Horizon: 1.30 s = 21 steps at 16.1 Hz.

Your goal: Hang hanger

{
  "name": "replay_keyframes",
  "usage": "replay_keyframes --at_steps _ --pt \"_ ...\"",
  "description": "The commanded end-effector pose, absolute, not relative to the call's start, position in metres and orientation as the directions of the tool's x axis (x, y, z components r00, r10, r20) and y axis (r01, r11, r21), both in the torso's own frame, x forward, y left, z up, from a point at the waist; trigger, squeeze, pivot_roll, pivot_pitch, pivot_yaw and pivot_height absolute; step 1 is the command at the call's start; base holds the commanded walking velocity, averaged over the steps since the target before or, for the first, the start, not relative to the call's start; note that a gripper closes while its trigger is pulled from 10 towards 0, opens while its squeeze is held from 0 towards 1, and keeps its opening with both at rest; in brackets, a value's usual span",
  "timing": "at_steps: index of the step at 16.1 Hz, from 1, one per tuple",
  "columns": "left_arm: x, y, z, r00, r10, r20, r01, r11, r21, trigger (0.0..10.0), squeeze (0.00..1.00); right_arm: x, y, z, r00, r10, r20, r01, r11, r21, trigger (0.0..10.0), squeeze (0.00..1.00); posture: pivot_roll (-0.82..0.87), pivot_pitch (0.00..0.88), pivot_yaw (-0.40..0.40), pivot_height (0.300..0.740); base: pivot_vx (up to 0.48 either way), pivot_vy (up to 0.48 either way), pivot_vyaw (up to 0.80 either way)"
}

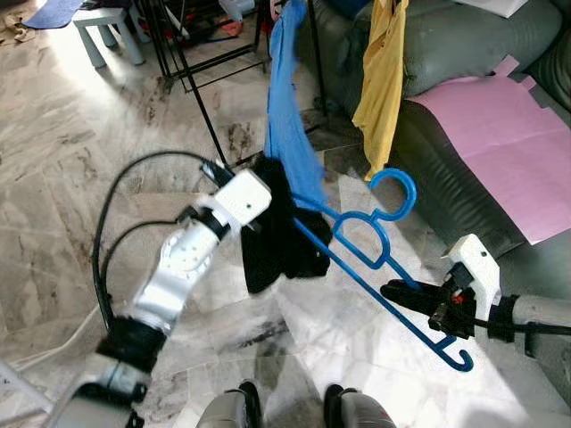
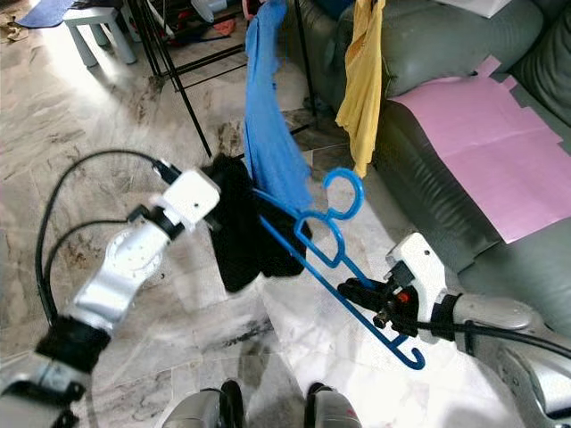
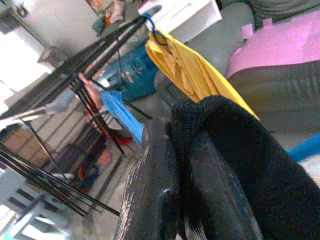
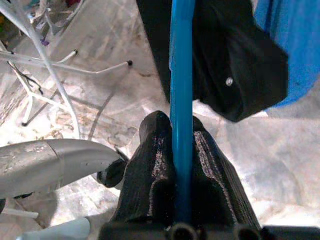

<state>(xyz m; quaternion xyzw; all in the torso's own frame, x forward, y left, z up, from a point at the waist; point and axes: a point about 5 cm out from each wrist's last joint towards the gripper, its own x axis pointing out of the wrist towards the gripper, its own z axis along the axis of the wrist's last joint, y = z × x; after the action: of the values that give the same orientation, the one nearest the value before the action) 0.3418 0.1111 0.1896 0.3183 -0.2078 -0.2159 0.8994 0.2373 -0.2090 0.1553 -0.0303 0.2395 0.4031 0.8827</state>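
From the head we look forward and down on the marble floor (image 1: 53, 178), the two eye views sharing the blue hanger (image 1: 375, 259), the black garment (image 1: 272, 232) and the pink sheet (image 2: 482, 152) on the sofa. Our left wrist view looks close along its fingers (image 3: 150, 200) past black cloth toward the drying rack (image 3: 65, 80). Our right wrist view looks close along its fingers (image 4: 150, 175) clamping the hanger's bar, toward the floor.
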Motion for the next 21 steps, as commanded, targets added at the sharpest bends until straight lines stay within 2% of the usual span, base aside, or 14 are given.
replay_keyframes --at_steps 1,4,6,8,10,12,17,19,21 --pt "0.343 0.116 0.199 0.806 -0.523 0.276 0.228 0.705 0.671 10.0 0.0 0.234 -0.206 0.157 0.541 0.722 -0.431 -0.748 0.648 0.146 10.0 0.0 -0.14 0.212 0.051 0.74 0.0 0.0 0.0" --pt "0.345 0.119 0.217 0.779 -0.518 0.352 0.172 0.717 0.675 10.0 0.0 0.227 -0.19 0.139 0.491 0.757 -0.431 -0.762 0.613 0.209 10.0 0.0 -0.12 0.215 0.055 0.74 0.0 0.0 0.0" --pt "0.347 0.121 0.214 0.784 -0.517 0.343 0.168 0.71 0.684 10.0 0.0 0.224 -0.184 0.138 0.48 0.771 -0.419 -0.772 0.598 0.216 10.0 0.0 -0.12 0.216 0.056 0.74 0.0 0.0 0.0" --pt "0.346 0.124 0.209 0.791 -0.522 0.321 0.184 0.702 0.688 10.0 0.0 0.229 -0.192 0.143 0.514 0.745 -0.425 -0.764 0.623 0.168 10.0 0.0 -0.12 0.218 0.057 0.74 0.0 0.0 0.0" --pt "0.346 0.127 0.204 0.788 -0.539 0.297 0.2 0.68 0.705 10.0 0.0 0.239 -0.214 0.157 0.578 0.694 -0.429 -0.74 0.668 0.084 10.0 0.0 -0.13 0.223 0.057 0.74 0.0 0.0 0.0" --pt "0.347 0.126 0.202 0.791 -0.536 0.294 0.187 0.671 0.717 10.0 0.0 0.23 -0.206 0.164 0.484 0.764 -0.426 -0.816 0.57 0.097 10.0 0.0 -0.13 0.223 0.056 0.74 0.0 0.0 0.0" --pt "0.348 0.126 0.203 0.788 -0.54 0.295 0.184 0.664 0.724 10.0 0.0 0.222 -0.188 0.162 0.39 0.816 -0.427 -0.871 0.478 0.117 10.0 0.0 -0.12 0.227 0.056 0.74 0.0 0.0 0.0" --pt "0.348 0.126 0.203 0.785 -0.545 0.295 0.191 0.665 0.722 10.0 0.0 0.224 -0.191 0.159 0.404 0.795 -0.451 -0.863 0.495 0.099 10.0 0.0 -0.12 0.228 0.055 0.74 0.0 0.0 0.0" --pt "0.347 0.124 0.205 0.773 -0.553 0.311 0.199 0.676 0.709 10.0 0.0 0.234 -0.195 0.155 0.459 0.75 -0.475 -0.846 0.533 0.023 10.0 0.0 -0.13 0.228 0.054 0.74 0.0 0.0 0.0"
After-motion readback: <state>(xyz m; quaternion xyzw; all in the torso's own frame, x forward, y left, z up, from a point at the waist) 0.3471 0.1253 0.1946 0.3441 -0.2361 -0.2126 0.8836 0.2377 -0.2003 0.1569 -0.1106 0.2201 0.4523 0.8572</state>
